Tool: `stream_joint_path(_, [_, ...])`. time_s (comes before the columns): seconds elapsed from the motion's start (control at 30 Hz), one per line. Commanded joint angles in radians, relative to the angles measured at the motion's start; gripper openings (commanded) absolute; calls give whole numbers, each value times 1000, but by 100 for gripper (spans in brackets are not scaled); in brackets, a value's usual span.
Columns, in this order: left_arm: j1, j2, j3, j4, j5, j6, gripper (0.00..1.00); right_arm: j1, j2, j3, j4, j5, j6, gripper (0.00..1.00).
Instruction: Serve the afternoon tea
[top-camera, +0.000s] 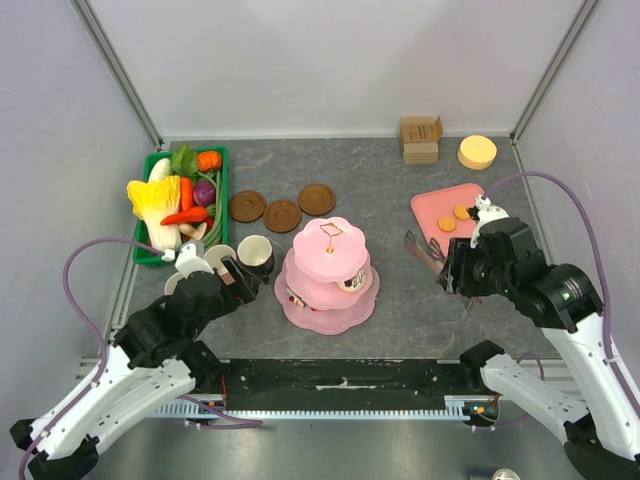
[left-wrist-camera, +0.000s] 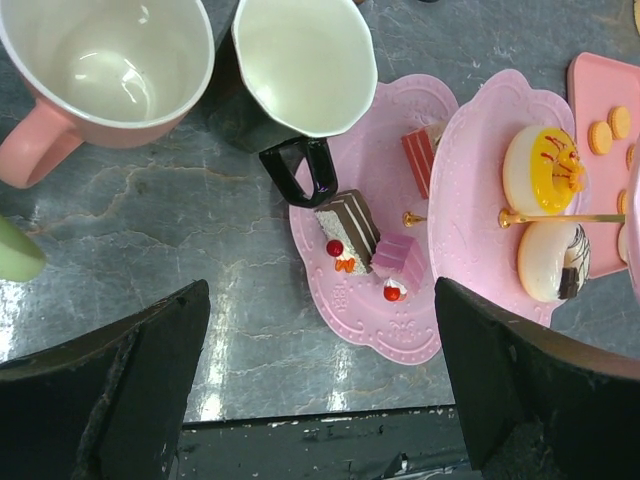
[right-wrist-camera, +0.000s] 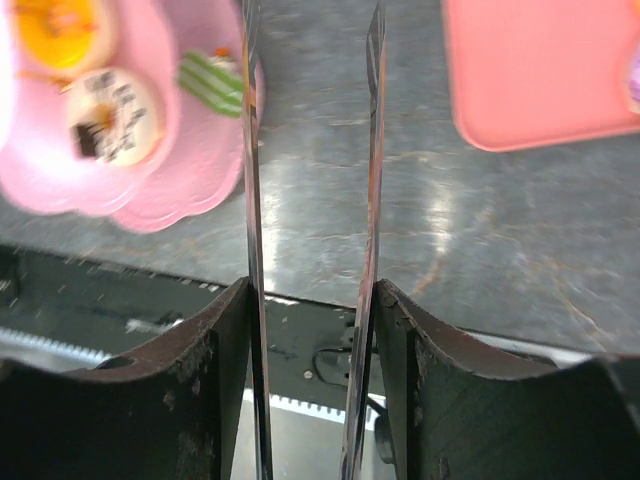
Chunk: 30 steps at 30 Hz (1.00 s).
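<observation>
Your left gripper (left-wrist-camera: 320, 297) hangs with its jaws spread wide and nothing between them, over the grey marbled table (top-camera: 380, 180) just in front of the dark black-handled mug (left-wrist-camera: 300, 70) and the pink ceramic mug (left-wrist-camera: 100, 70). Your right gripper (right-wrist-camera: 312, 330) is clamped on thin metal tongs (right-wrist-camera: 250, 200), their blades slightly apart, between the pink scalloped tiered stand (top-camera: 328, 270) and the flat pink tray (top-camera: 432, 205) holding several orange round biscuits (top-camera: 447, 224). Cake slices (left-wrist-camera: 350, 225) sit on the stand's bottom tier. Three brown round saucers (top-camera: 282, 215) lie behind it.
</observation>
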Motion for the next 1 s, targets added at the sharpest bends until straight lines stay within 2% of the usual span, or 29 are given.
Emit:
stream_joint_path(0.0, [-2, 67, 15, 87, -27, 22, 99, 1, 78, 10, -46, 309, 109, 56])
stream_joint_path(0.23, [-2, 167, 35, 189, -44, 72, 99, -19, 199, 16, -59, 551, 189, 57])
stream_joint_path(0.43, [0, 185, 82, 210, -129, 108, 100, -166, 288, 49, -43, 672, 159, 60])
stream_joint_path(0.7, [6, 211, 73, 241, -230, 120, 99, -273, 394, 86, 66, 625, 77, 63])
stream_joint_path(0.97, [73, 303, 78, 340, -233, 194, 99, -362, 455, 54, 156, 522, 8, 63])
